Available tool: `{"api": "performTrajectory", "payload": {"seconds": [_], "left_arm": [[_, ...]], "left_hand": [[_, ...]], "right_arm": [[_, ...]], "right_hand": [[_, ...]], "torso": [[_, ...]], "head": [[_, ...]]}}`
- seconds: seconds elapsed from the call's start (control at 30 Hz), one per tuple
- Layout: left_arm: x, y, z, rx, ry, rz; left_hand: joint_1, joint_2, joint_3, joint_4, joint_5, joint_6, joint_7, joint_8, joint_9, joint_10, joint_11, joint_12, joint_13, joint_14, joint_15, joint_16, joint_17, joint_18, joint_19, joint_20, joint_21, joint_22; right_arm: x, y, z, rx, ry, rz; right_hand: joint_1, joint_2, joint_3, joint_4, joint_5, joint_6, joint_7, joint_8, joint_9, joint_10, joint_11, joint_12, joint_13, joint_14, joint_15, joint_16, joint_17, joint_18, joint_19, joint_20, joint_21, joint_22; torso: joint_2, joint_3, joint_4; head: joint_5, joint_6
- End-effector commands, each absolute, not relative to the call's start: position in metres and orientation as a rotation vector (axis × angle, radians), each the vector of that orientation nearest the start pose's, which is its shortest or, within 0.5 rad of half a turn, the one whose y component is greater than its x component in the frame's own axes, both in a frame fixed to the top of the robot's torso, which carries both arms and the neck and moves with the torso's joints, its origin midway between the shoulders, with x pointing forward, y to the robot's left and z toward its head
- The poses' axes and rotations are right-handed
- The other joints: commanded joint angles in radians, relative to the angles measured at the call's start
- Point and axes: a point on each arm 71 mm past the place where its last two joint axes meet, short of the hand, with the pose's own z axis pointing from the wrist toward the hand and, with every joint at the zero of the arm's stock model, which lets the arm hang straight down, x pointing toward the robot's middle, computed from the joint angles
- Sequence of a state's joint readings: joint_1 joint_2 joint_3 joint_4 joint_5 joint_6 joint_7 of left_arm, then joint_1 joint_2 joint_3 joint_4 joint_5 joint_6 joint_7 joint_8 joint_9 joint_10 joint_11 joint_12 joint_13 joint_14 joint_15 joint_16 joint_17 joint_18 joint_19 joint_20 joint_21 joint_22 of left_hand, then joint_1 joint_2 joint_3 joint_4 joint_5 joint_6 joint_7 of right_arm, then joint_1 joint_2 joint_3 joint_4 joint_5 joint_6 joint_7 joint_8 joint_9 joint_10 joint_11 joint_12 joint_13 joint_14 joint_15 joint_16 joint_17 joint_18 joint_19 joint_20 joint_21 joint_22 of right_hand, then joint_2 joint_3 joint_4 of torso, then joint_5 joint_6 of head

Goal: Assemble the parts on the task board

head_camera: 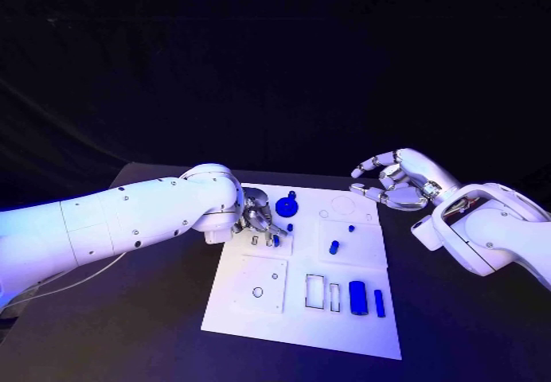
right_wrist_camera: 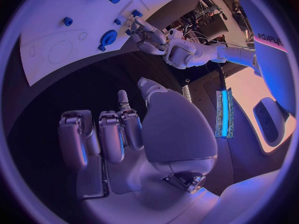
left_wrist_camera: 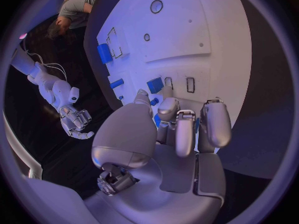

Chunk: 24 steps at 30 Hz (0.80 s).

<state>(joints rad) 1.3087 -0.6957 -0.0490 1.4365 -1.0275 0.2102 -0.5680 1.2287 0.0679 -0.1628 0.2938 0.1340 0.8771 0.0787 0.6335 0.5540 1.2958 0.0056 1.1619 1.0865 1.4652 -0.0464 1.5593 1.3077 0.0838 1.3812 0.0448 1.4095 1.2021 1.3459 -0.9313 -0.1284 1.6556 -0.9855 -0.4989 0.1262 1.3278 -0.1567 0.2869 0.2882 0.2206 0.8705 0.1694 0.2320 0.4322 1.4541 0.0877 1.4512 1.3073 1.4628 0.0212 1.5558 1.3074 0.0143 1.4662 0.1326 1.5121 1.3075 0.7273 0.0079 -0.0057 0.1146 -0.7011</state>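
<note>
Black table carried the task board at frame centre. Left hand held curled fingers over the board's upper left, near a blue part; whether it grasped it, I cannot tell. Right hand hovered empty, loosely curled, upper right.

White task board with dark outlined cutouts on black table; blue parts; silver left hand and right hand, white arms.
</note>
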Motion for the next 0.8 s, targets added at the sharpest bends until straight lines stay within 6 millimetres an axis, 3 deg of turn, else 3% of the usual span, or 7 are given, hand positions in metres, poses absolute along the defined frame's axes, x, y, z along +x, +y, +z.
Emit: {"api": "performTrajectory", "payload": {"seconds": [0.03, 0.53, 0.7, 0.8], "left_arm": [[0.5037, 0.1652, -0.1859, -0.082, 2.355, -0.428], [0.5013, 0.1611, -0.1886, -0.069, 2.385, -0.453], [0.5015, 0.1615, -0.1886, -0.080, 2.384, -0.463], [0.5017, 0.1621, -0.1883, -0.109, 2.382, -0.482]], "left_hand": [[0.014, 0.000, -0.003, -0.002, 0.004, -0.007, 0.001, 0.007, 0.002, -0.009, 0.002, 0.001, -0.002, 0.102, -0.006, 0.004, 0.253, -0.010, 0.002, 0.001, 0.004, 0.001], [0.095, 0.010, 0.010, -0.003, 0.003, -0.015, 0.002, 0.001, 0.013, -0.022, 0.002, -0.015, -0.016, 0.102, -0.005, 0.003, 0.252, -0.010, 0.000, 0.002, 0.008, 0.007], [0.139, 0.030, 0.032, -0.003, 0.005, -0.015, 0.000, -0.005, 0.016, -0.023, 0.000, -0.018, -0.018, 0.102, -0.007, 0.003, 0.252, -0.010, 0.000, 0.002, 0.010, 0.010], [0.217, 0.052, 0.087, -0.008, 0.007, -0.018, -0.007, -0.012, 0.018, -0.027, -0.006, -0.023, -0.019, 0.102, -0.012, 0.003, 0.253, -0.011, 0.000, -0.001, 0.011, 0.013]], "right_arm": [[0.4710, -0.2058, -0.1266, 0.131, 1.482, 1.003], [0.4716, -0.2035, -0.1270, 0.130, 1.484, 1.004], [0.4717, -0.2032, -0.1270, 0.129, 1.483, 1.004], [0.4718, -0.2032, -0.1271, 0.129, 1.482, 1.003]], "right_hand": [[-0.005, 0.003, -0.003, -0.002, 0.006, 0.003, -0.004, 0.006, 0.001, -0.003, -0.004, -0.004, 0.134, 0.092, -0.007, -0.005, 0.201, 0.005, 0.052, -0.009, -0.003, 0.216], [-0.002, 0.004, -0.002, -0.004, 0.011, 0.003, -0.004, 0.008, 0.002, -0.003, -0.004, -0.005, 0.134, 0.091, -0.007, -0.006, 0.199, 0.006, 0.051, -0.010, -0.005, 0.214], [-0.001, 0.005, -0.001, -0.004, 0.015, 0.002, -0.004, 0.009, 0.002, -0.003, -0.005, -0.004, 0.134, 0.091, -0.008, -0.006, 0.199, 0.006, 0.050, -0.010, -0.006, 0.214], [0.001, 0.004, -0.001, -0.005, 0.019, 0.001, -0.005, 0.010, 0.003, -0.003, -0.005, -0.005, 0.133, 0.091, -0.008, -0.007, 0.199, 0.006, 0.049, -0.011, -0.007, 0.213]], "torso": [[0.000, 0.0003, -0.0006], [0.000, 0.0003, 0.0001], [0.000, 0.0003, 0.0004], [0.001, 0.0003, -0.0001]], "head": [[0.000, -0.001], [0.000, -0.002], [-0.001, -0.004], [-0.001, -0.004]]}}
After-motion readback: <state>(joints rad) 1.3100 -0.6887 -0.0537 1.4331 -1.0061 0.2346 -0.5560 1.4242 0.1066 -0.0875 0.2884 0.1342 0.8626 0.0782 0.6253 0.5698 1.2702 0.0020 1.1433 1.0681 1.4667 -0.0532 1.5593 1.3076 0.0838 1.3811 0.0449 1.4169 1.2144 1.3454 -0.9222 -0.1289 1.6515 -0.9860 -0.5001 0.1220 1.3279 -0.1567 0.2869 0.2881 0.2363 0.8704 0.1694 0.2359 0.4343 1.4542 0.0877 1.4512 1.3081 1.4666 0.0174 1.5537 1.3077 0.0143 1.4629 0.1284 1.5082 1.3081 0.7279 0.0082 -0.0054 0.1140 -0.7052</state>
